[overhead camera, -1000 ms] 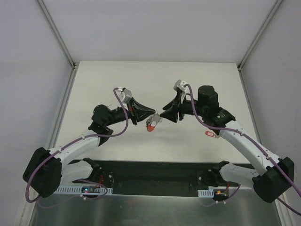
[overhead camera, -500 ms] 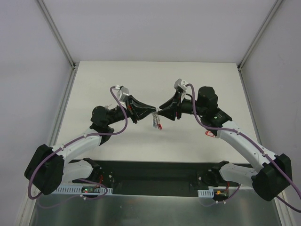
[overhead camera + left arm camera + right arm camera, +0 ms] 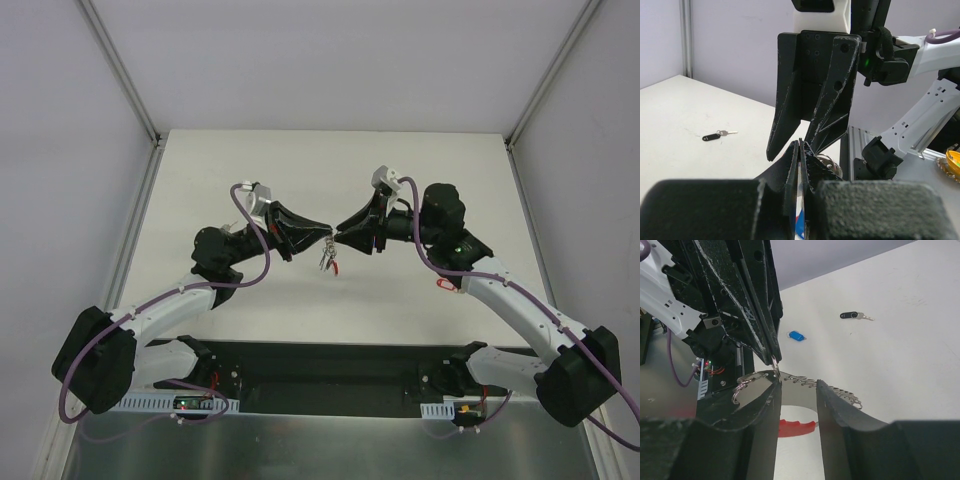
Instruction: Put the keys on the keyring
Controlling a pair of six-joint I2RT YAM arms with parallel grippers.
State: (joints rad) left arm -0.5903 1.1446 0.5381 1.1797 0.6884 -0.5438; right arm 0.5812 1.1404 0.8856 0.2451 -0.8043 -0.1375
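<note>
Left hand (image 3: 775,356) pinched shut on keyring (image 3: 792,426) top ring; right hand (image 3: 797,386) part open, fingers either side of chain.

The left gripper (image 3: 322,234) and right gripper (image 3: 343,238) are pointing at each other above the middle of the table (image 3: 300,170), tips touching. The keyring (image 3: 329,260) is hanging beneath those tips. One key (image 3: 446,284) is lying just left of the right arm (image 3: 505,295). In the right wrist view, a second key (image 3: 856,316) is lying beyond the keyring, and a third key (image 3: 796,336) is lying left of it, well apart.

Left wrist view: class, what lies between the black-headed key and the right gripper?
Only bare table, from black-headed key to right gripper, per left wrist view.
</note>
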